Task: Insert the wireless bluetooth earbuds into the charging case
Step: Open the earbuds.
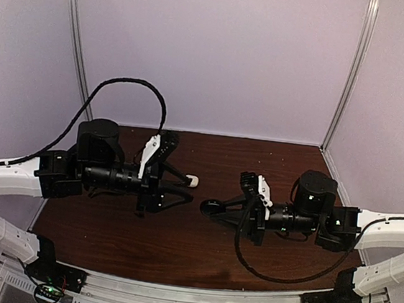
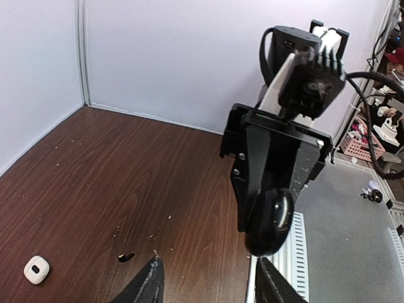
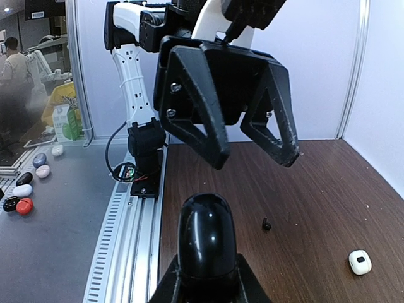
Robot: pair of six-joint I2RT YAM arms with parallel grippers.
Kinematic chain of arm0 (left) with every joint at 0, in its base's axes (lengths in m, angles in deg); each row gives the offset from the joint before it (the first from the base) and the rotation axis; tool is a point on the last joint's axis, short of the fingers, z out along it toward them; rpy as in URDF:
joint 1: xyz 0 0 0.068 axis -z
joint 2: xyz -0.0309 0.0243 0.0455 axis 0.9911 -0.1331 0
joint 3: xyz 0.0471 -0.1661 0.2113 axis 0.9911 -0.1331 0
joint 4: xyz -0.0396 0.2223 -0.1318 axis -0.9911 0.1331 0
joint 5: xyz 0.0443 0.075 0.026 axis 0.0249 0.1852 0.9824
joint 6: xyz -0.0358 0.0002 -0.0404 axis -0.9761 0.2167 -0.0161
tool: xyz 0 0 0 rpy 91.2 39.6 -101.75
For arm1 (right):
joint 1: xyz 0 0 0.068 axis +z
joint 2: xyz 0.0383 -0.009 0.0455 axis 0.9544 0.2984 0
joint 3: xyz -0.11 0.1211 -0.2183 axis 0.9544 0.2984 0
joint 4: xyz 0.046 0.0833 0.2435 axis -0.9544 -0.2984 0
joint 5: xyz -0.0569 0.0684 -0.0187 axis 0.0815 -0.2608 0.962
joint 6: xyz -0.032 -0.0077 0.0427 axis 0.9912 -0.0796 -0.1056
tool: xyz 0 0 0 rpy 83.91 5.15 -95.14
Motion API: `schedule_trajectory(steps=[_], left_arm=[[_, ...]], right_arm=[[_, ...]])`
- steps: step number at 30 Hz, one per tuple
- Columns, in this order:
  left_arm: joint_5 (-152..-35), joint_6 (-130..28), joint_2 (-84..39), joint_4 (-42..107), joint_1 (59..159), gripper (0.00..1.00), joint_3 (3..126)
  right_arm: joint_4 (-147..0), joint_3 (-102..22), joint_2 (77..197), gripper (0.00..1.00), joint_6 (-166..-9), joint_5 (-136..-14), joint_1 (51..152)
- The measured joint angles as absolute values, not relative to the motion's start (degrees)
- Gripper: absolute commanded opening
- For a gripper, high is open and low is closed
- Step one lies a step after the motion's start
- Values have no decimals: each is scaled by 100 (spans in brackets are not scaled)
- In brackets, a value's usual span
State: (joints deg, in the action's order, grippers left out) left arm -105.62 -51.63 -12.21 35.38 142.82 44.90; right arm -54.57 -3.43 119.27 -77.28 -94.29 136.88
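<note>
Saw right hand (image 3: 205, 278) clamped on charging case (image 3: 205, 233). Spotted black earbud (image 3: 266, 223) on desk (image 3: 315, 189) beyond case, toward left hand (image 3: 254, 158), fingers apart, judged nearer; long axis unclear.

Dark wood table (image 1: 177, 247) w/ pale crumbs (image 2: 169, 216), white walls (image 1: 219, 52) on 3 sides, ribbed metal rail (image 3: 120, 233) along near edge. Beyond: grey bench (image 3: 50, 252), pink basket (image 2: 356, 146), person (image 3: 11, 60) in bkgd.
</note>
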Motion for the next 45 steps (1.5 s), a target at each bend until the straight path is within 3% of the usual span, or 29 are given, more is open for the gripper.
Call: schedule_trajectory(steps=[9,19,29,36,45], left_arm=[[-10951,-4656,-1671,3551,14691,52,4641],[-10665,-4575,-1966,3586,14708,42,4901],[-10604,-4820,-1894,3501,14544,40,4923],[-10586,-4975,-1875,3453,14365,41,4923],[-10934,-5460,-1649,3140,13687,52,4715]], right_arm=[[-5477,-345,12010,4,-7782,-9396,13688],[-5516,-345,12084,3,-7767,-9407,13688],[-5544,-345,12082,2,-7697,-9416,13656],[-5536,-345,12032,2,-7614,-9459,13656],[-5256,-22,11826,0,-7850,-9409,13599]])
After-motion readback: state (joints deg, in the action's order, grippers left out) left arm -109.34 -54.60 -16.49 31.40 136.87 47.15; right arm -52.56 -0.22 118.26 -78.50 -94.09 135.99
